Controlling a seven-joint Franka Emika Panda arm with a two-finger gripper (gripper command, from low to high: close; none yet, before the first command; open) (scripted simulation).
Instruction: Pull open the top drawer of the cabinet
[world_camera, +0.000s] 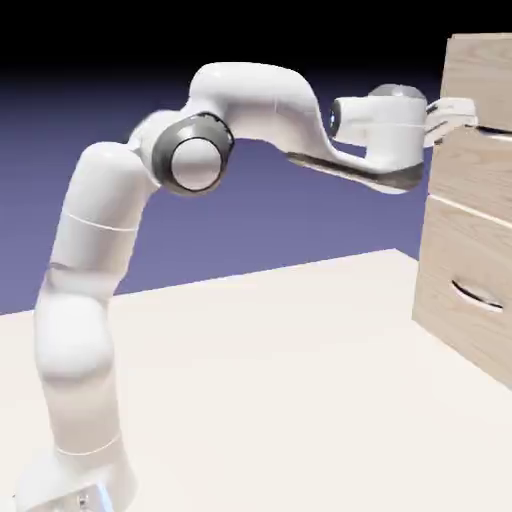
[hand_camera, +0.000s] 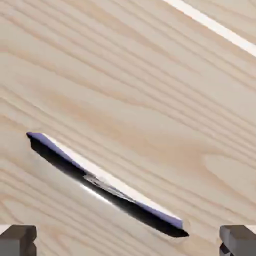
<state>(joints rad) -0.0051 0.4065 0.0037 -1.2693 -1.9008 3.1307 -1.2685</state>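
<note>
- The white arm (world_camera: 100, 260) rises from the surface (world_camera: 280, 390) and reaches level toward the right.
- The claw (world_camera: 455, 117) stands wide, holding nothing; in the hand view its grey fingertips (hand_camera: 17, 240) show apart.
- The top drawer (hand_camera: 125, 75) of the cabinet (world_camera: 470, 290) lies right ahead of the claw, filling the hand view with pale wood.
- Its dark curved handle (hand_camera: 107, 185) runs slantwise ahead of the claw, between the two tips; whether they touch it I cannot tell.

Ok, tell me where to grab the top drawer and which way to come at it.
Grip the top drawer by its handle, near the middle, where the bar bows off the wood. Come straight at the front; the open gripper probably needs to roll, since the handle lies slanted between its fingertips.
</note>
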